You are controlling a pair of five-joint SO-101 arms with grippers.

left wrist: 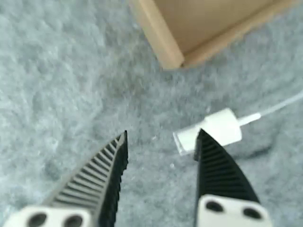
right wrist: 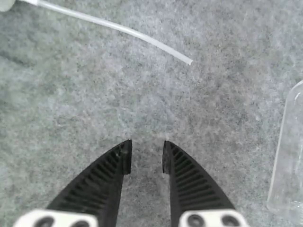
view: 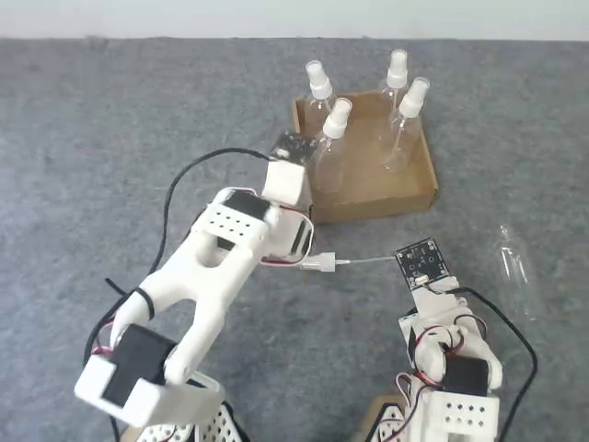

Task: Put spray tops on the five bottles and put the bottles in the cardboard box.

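A white spray top (view: 317, 265) with a long clear tube (view: 368, 261) lies on the grey carpet in front of the cardboard box (view: 373, 198). My left gripper (left wrist: 161, 142) hovers open just above it, one fingertip (left wrist: 203, 142) beside the cap (left wrist: 210, 130). Several capped clear bottles (view: 331, 147) stand in the box. An uncapped clear bottle (view: 515, 267) lies on the carpet at the right. My right gripper (right wrist: 146, 153) is slightly open over bare carpet, between the tube's end (right wrist: 184, 59) and that bottle (right wrist: 286, 161).
The box corner (left wrist: 165, 52) is close behind the left gripper. A black cable (view: 184, 184) loops left of the left arm. Open carpet lies at the left and far right.
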